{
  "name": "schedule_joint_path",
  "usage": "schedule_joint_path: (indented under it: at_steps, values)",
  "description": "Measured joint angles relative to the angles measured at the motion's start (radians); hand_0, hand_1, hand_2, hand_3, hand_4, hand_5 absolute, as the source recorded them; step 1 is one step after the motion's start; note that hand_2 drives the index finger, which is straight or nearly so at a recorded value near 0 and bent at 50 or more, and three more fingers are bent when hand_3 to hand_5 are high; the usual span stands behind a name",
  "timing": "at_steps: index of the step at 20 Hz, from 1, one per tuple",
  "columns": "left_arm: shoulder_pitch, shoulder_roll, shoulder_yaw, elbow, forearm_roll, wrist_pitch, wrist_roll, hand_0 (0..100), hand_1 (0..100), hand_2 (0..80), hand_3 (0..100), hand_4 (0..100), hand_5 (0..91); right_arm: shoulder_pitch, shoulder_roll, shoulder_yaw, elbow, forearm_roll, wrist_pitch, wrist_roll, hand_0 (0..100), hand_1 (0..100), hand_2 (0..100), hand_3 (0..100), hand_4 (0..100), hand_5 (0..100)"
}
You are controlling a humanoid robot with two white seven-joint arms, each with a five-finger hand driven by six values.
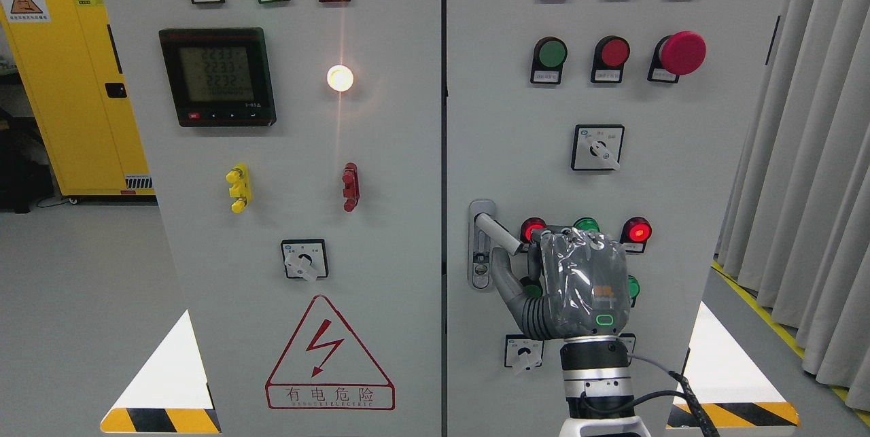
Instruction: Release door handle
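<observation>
Silver door handle (499, 233) swung outward (gripped).

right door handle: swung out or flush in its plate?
Swung out. The door handle angles away from its plate toward the right hand, whose fingers are curled at its end.

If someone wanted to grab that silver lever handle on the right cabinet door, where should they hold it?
Grip the silver lever handle near its free right end, coming from the right: it pivots at the left plate, and the right robot hand sits there now.
</observation>
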Motion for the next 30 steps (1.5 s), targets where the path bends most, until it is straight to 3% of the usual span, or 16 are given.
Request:
schedule_joint_path:
  at_steps: [12,30]
  values:
    - [0.0,0.0,0.0,0.0,0.0,0.0,0.0,12,56,0.0,0,0,0.0,-0.004,-0.003,-0.004,0.0,0.0,0.0,-0.004,50,51,93,100,97,91]
    - [0.0,0.0,0.0,0.0,0.0,0.0,0.0,12,56,0.0,0,0,0.0,-0.018,-0.01,-0.006,0.0,-0.005,0.005,0.0,62,51,94,100,97,92]
